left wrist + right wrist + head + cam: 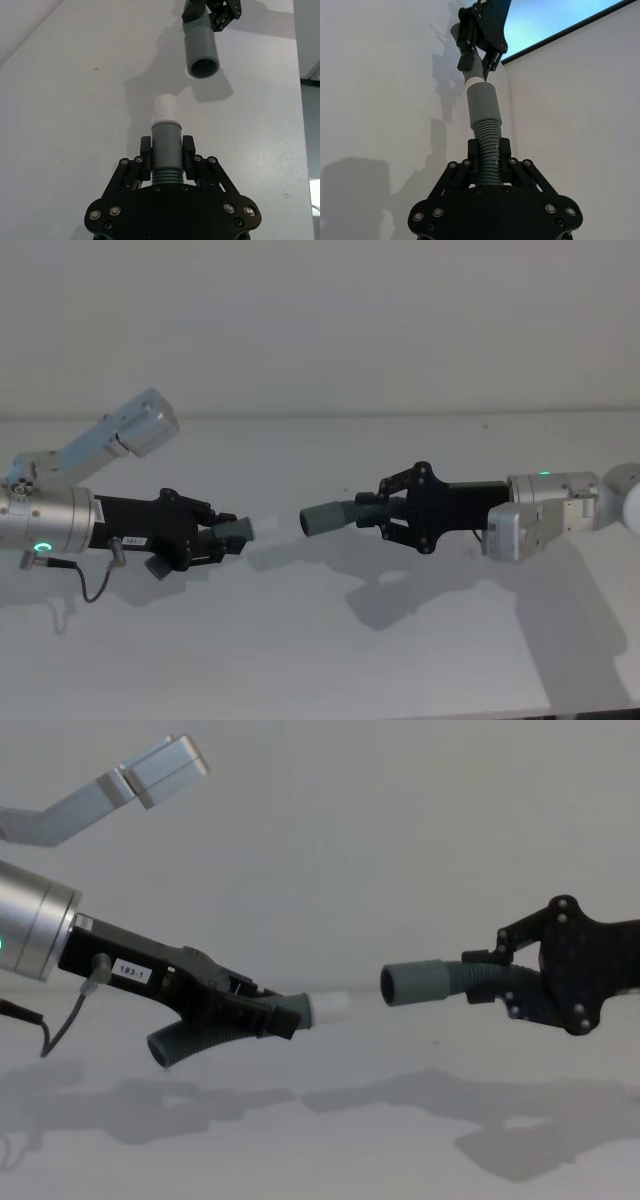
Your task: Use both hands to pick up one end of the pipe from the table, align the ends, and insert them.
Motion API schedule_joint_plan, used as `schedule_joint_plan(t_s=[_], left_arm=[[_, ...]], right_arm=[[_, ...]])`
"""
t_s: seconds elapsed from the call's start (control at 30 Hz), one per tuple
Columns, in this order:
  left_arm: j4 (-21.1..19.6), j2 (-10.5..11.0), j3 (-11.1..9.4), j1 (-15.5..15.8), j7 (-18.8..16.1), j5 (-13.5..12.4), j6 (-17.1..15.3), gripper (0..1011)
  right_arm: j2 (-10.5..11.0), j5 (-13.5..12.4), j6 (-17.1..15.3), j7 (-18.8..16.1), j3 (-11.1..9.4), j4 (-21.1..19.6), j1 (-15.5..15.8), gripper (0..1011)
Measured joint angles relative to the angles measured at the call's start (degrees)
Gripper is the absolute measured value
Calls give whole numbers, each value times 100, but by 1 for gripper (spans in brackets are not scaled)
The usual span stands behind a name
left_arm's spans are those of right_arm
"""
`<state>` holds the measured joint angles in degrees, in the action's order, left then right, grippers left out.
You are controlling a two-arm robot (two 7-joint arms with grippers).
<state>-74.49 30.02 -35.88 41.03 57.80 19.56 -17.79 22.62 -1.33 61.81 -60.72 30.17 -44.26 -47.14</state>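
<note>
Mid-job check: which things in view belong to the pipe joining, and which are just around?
Job: left gripper shut on white-tipped piece; right gripper shut on cuffed piece; table.
Not part: cable at left wrist; silver bracket above.

The right tool (493, 978) is cut off by the chest view's edge. The grey cuff (482, 104) is apart from the white tip (474, 80).

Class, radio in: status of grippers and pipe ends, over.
Left gripper shut on tip piece; right gripper shut on cuff piece. Both off table, tip facing cuff, apart. Nothing between.
</note>
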Motion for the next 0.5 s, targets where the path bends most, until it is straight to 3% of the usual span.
schedule_joint_plan(t_s=[0.5], left_arm=[[0, 0, 0, 0, 0, 0, 0, 327]], right_arm=[[-219, 1663, 256, 1251, -290, 170, -30, 211]])
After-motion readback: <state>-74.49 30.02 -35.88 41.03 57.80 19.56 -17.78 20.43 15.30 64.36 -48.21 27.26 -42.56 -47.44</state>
